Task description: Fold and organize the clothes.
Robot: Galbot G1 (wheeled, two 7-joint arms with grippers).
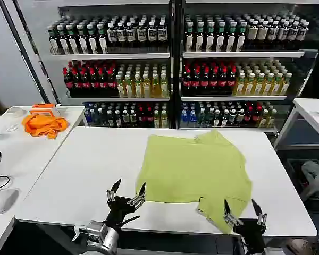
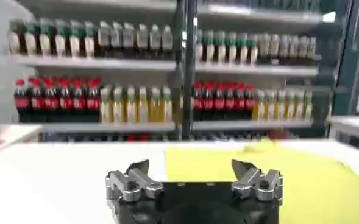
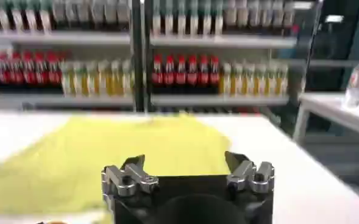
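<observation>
The clothes are one light yellow-green T-shirt (image 1: 194, 170) lying loosely spread on the white table (image 1: 80, 175), right of centre, with one corner reaching the front edge. My left gripper (image 1: 127, 188) is open at the front edge, just left of the shirt's near-left corner, holding nothing. In the left wrist view the gripper (image 2: 191, 165) points toward the shirt (image 2: 270, 167). My right gripper (image 1: 240, 206) is open at the front edge by the shirt's near-right corner. The right wrist view has the gripper (image 3: 185, 159) facing the shirt (image 3: 124, 155).
A bright orange cloth (image 1: 43, 124) lies on a side table (image 1: 21, 154) at the left with a bowl and a cable. Shelves of bottles (image 1: 170, 69) stand behind the table. Another white table (image 1: 315, 114) is at the right.
</observation>
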